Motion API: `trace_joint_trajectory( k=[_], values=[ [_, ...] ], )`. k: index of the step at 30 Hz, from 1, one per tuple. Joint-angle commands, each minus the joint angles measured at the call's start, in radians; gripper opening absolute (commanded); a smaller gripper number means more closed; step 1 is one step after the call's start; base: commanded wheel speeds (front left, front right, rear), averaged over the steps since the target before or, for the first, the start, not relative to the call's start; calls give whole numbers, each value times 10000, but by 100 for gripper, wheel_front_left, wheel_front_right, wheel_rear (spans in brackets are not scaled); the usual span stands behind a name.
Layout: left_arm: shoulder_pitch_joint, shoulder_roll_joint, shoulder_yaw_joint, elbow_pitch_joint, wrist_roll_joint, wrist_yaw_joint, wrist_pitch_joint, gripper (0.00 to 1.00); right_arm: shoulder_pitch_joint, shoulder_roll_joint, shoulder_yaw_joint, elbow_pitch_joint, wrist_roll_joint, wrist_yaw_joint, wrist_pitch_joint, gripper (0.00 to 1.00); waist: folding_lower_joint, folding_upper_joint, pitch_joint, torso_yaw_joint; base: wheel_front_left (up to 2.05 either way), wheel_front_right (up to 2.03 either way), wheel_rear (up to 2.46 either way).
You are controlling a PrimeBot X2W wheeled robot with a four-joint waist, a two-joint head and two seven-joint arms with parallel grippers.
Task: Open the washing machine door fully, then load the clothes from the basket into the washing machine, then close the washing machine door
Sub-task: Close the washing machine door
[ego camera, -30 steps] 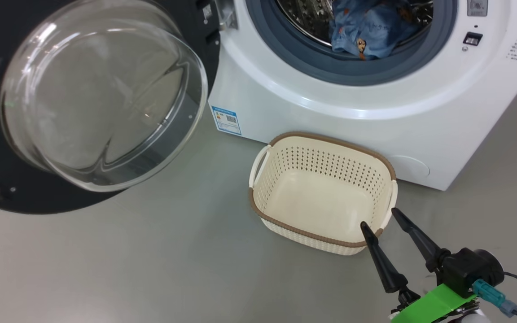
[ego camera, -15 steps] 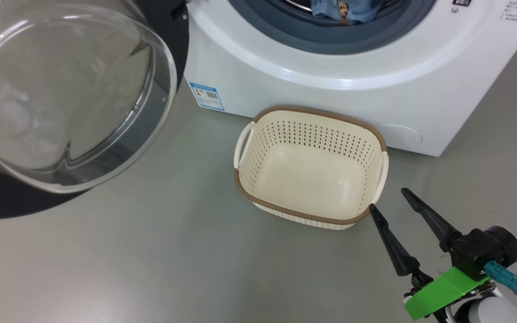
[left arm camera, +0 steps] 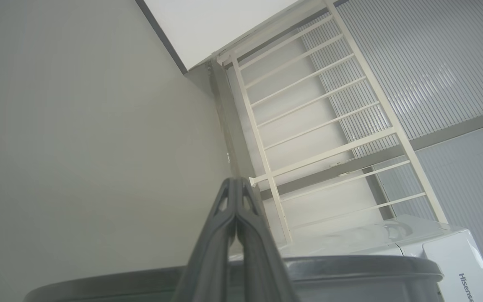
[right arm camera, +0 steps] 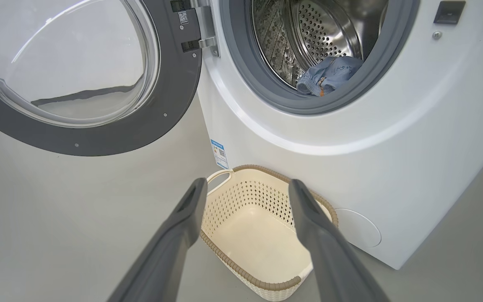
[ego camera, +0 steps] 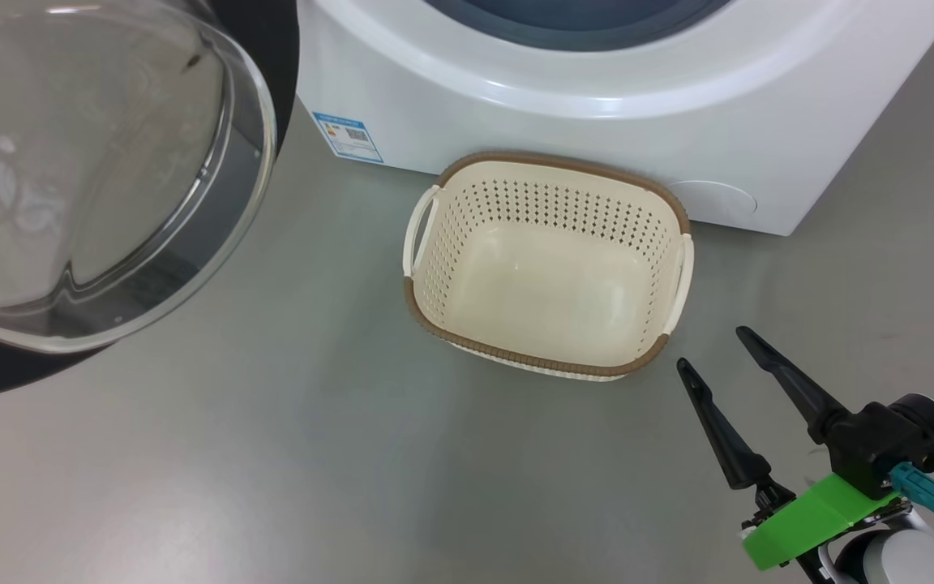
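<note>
**Front-loader scene, head and wrist views.** The big white boxy washing machine point(ego camera: 597, 97) stands on a plain grey floor point(ego camera: 272, 470) and serves as the reference for all positions.

- **Door.** Its large round door point(ego camera: 94, 178), a glossy black ring around a bulging clear glass bowl, stands wide open to the left of the machine as the robot faces it. It hangs on a metal hinge point(right arm camera: 208, 42) at the left edge of the opening.
- **Drum and load.** A grey-blue rubber gasket point(right arm camera: 241, 63) rings the opening. Behind it, the perforated steel drum point(right arm camera: 321, 29) holds crumpled light-blue fabric garments point(right arm camera: 329, 73), lying low in the drum just behind the gasket.
- **Label.** A small blue label sticker point(ego camera: 347, 136) marks the machine's lower left front corner.
- **Basket.** The small cream-white perforated plastic basket point(ego camera: 548, 361) is rectangular with rounded corners, a brown woven-look rim and white side handles. It sits on the floor just in front of the machine's base, and its smooth inner bottom shows whole.
- **Right gripper.** The right gripper point(ego camera: 712, 348) has two long dark fingers on a wrist carrying a bright green part point(ego camera: 816, 519). It hovers in front of the machine, on the robot's side of the basket near its right corner, with its jaws spread wide and nothing in them.
- **Left gripper.** The left gripper point(left arm camera: 236, 180) has its fingers pressed flat together with nothing between them. It points towards a white barred rack point(left arm camera: 308, 126). Where it is relative to the machine cannot be told.
</note>
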State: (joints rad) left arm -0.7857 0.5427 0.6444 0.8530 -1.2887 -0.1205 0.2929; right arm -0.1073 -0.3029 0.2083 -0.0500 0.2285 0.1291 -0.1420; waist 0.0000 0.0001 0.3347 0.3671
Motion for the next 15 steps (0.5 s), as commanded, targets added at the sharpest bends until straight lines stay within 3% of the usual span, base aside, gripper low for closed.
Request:
trace_joint_trajectory(
  k=[1, 6, 15],
  values=[
    [-30, 950, 84, -194, -103, -89, 190, 0, -158, -52, 162, -304, -119, 16, 28, 100, 0, -1, 46, -27, 0, 0, 0],
    [-119, 975, -113, -183, -399, -96, 1106, 0, -138, -83, 161, -322, -117, 16, 67, 100, 0, -1, 146, 20, 0, 0, 0],
    [-129, 998, -274, -215, -438, -98, 1421, 0, -291, -169, 386, -256, -40, 16, 54, 100, 0, -1, 145, -118, 0, 0, 0]
  ],
)
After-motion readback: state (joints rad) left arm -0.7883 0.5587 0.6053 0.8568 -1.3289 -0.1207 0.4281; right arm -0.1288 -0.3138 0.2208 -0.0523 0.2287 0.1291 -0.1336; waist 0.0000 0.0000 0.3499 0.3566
